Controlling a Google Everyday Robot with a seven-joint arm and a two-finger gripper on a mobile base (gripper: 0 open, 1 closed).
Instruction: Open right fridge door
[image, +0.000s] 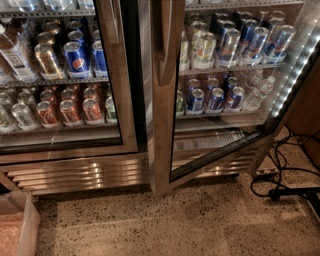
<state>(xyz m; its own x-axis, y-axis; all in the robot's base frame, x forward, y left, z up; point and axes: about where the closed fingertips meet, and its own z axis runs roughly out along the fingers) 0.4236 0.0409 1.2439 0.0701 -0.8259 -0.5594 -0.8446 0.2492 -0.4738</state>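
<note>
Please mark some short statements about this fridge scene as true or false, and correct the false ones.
1. The right fridge door stands partly open, its bottom edge swung out over the floor. True.
2. The pincer is holding this door. False: the pincer is not in view.
3. Pepsi cans stand behind the left door. True.
4. The left door is open too. False: it is shut.
5. Black cables lie on the floor at the right. True.
</note>
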